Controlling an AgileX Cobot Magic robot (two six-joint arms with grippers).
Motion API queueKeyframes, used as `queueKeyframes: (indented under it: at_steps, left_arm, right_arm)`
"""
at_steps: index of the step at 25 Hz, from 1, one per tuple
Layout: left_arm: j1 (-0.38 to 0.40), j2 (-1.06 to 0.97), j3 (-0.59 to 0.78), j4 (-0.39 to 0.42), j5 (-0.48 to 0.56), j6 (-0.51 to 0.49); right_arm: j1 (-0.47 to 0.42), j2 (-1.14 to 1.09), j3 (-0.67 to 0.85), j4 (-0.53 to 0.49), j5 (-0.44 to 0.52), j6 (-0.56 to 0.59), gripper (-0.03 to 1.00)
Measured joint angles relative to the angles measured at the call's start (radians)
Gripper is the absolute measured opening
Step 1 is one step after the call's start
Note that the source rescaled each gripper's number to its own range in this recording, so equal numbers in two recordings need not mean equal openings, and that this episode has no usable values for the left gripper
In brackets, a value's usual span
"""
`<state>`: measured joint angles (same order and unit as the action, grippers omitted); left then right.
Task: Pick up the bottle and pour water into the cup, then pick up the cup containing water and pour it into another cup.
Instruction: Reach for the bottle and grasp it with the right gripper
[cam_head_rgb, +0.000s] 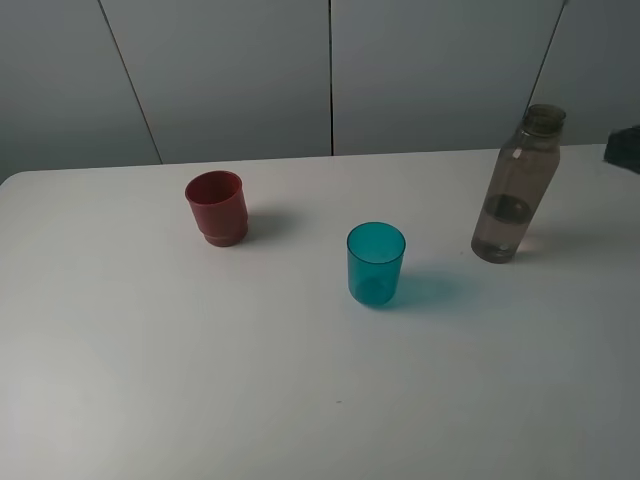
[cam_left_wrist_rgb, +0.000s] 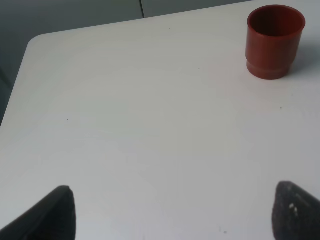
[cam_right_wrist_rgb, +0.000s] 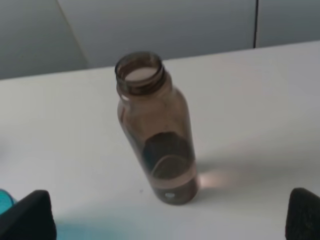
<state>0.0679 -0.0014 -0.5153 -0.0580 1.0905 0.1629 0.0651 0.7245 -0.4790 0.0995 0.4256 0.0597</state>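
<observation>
Left hand (cam_left_wrist_rgb: 177, 206) was wide open, empty, facing the red cup (cam_left_wrist_rgb: 275, 40); right hand (cam_right_wrist_rgb: 170, 216) wide too, facing the bottle (cam_right_wrist_rgb: 155, 130).

You have one bottle (cam_head_rgb: 517, 190) on the one table (cam_head_rgb: 150, 380). You have two cups: one teal cup (cam_head_rgb: 376, 265) and one red cup (cam_head_rgb: 217, 208). That gives you three vessels in all. You also see two grippers, one per wrist camera: the left gripper (cam_left_wrist_rgb: 177, 215) and the right gripper (cam_right_wrist_rgb: 167, 220).
</observation>
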Motion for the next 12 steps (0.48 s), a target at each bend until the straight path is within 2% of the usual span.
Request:
queueKeyframes:
  at_steps: [5, 12]
  left_arm:
    - [0.0, 0.0, 0.0, 0.0, 0.0, 0.002]
    - [0.0, 0.0, 0.0, 0.0, 0.0, 0.004]
  right_arm:
    - [0.084, 0.126, 0.132, 0.023, -0.186, 0.0, 1.0]
    - [0.093, 0.333, 0.214, 0.02, -0.516, 0.0, 1.0]
